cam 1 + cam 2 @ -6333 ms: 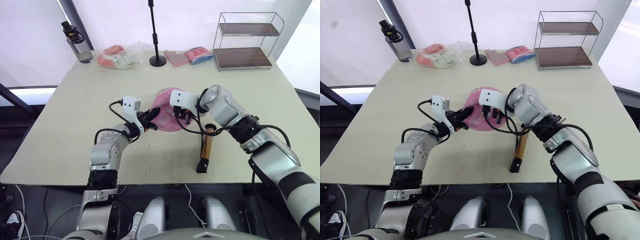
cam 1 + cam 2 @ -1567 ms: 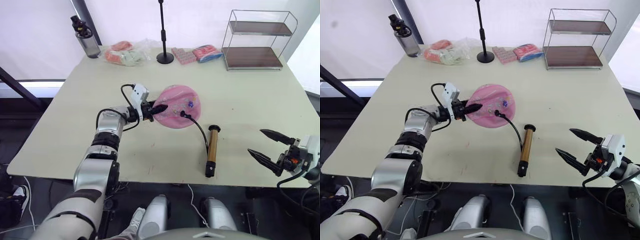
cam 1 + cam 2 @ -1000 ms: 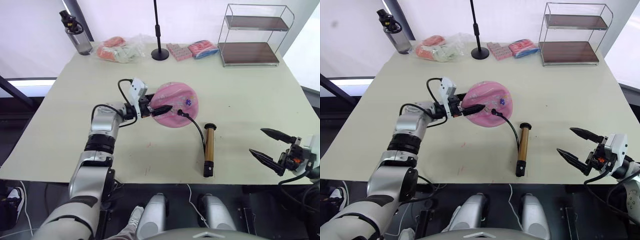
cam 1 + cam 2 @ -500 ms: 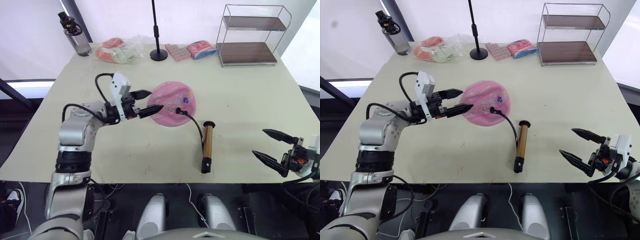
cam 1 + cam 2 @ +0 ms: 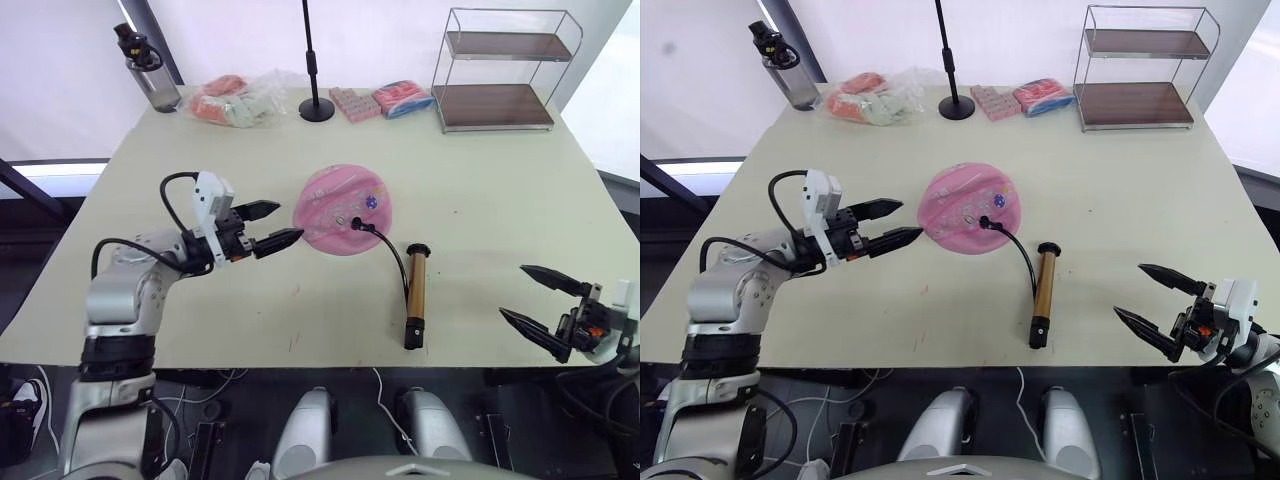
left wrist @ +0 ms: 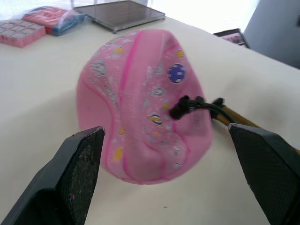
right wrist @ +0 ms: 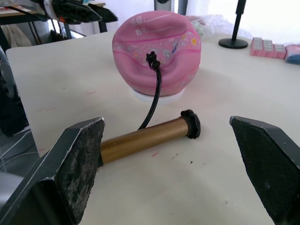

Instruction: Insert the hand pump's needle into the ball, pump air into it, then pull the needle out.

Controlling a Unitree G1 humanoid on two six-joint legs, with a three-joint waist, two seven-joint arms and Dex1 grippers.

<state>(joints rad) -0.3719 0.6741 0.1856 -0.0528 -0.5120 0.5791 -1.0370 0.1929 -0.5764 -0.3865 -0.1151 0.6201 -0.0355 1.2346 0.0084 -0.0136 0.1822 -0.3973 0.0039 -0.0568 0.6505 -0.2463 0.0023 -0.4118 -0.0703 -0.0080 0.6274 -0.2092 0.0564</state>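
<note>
The pink ball (image 5: 340, 208), dented on one side, rests at the table's middle. The needle's black fitting (image 6: 180, 109) sits against the ball's skin beside a purple flower mark; the pin itself is hidden. The thin black hose (image 7: 156, 96) curves from it down to the gold hand pump (image 5: 414, 294), which lies flat to the right of the ball, its length running toward the front edge. My left gripper (image 5: 290, 220) hovers open just left of the ball, apart from it. My right gripper (image 5: 512, 291) is open and empty over the table near its front right corner.
Along the back edge stand a dark water bottle (image 5: 148, 68), a clear bag of packets (image 5: 236, 100), a black stand (image 5: 316, 112), a pink block tray (image 5: 352, 102), a red and blue packet (image 5: 404, 99) and a wire shelf (image 5: 505, 70).
My left gripper has drawn back to the left, off the ball, and opened. The right gripper has moved away to the right. Ball, hose and pump lie as before.
</note>
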